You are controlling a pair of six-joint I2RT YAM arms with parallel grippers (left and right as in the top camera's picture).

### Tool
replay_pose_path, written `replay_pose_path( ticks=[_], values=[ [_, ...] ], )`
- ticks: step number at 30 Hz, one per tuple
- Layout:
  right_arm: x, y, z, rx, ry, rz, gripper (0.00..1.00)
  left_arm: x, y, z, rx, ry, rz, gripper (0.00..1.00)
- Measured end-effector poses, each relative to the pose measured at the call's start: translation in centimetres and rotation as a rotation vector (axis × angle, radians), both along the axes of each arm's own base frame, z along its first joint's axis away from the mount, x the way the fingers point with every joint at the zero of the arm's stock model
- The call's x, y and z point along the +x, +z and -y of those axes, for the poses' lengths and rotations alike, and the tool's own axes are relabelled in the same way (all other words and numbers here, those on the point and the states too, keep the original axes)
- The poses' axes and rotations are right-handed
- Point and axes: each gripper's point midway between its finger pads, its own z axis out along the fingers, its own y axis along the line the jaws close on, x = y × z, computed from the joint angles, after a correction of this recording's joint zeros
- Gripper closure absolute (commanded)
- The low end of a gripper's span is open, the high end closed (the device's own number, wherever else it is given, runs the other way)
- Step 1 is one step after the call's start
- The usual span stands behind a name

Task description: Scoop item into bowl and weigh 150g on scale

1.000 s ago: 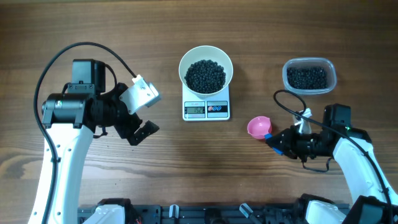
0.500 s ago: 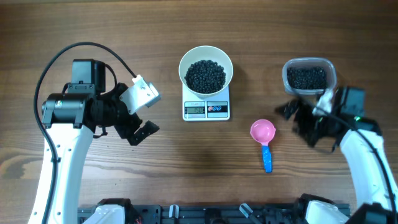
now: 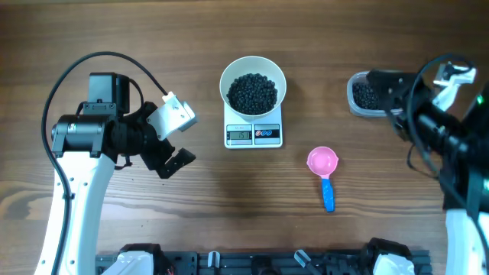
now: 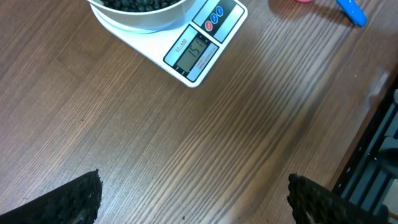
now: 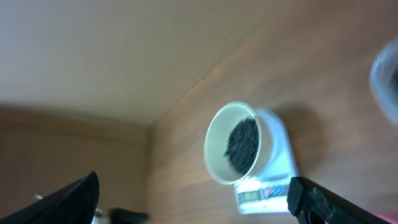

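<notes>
Beads (image 3: 253, 92), small and black, lie heaped in the white bowl (image 3: 226, 84), which sits on the scale (image 3: 254, 134) at the middle of the wooden surface (image 3: 229, 214); the scale's display edge faces the robot's side. More of them fill the clear tub (image 3: 365, 93) off to the right, now partly hidden under the right arm. The pink scoop (image 3: 324, 169) lies flat on the surface near the scale's right front corner, apart from it. Its long axis runs nearly straight from far to near, cup toward the scale and blue handle pointing back at the robot. A second ago the right gripper (image 5: 196, 205) was clamped on that handle, which then pointed to the right. Half a second ago the scoop already lay where it is now, let go. Since then the right arm has lifted and swung to the far right, and its wrist view shows the fingers spread wide with nothing between them. The left gripper (image 4: 196, 205) hangs spread and empty left of the scale, unmoved across all three moments.
</notes>
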Motion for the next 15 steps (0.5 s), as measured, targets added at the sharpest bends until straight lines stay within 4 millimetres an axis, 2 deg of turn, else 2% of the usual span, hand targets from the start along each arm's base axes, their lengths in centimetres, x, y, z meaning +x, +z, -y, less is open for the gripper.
replay_pose_path(
  ticks=[3, 5, 7, 8, 10, 15],
  values=[
    [-3.1, 2.9, -0.3, -0.244, 0.006, 0.217, 0.0, 0.0, 0.0, 0.0, 0.0, 0.0, 0.001, 0.0],
    [-5.1, 3.3, -0.9, -0.361, 0.009, 0.317, 0.0, 0.0, 0.0, 0.0, 0.0, 0.0, 0.0, 0.0],
    [-6.3, 2.0, -1.3, -0.428, 0.006, 0.359, 0.0, 0.0, 0.0, 0.0, 0.0, 0.0, 0.0, 0.0],
    [-6.7, 0.7, -1.3, -0.461, -0.004, 0.381, 0.0, 0.0, 0.0, 0.0, 0.0, 0.0, 0.001, 0.0],
    [-7.0, -0.7, -0.9, -0.486, -0.032, 0.391, 0.0, 0.0, 0.0, 0.0, 0.0, 0.0, 0.0, 0.0],
    [-7.7, -3.7, 0.4, -0.539, -0.15, 0.569, 0.0, 0.0, 0.0, 0.0, 0.0, 0.0, -0.001, 0.0]
  ],
)
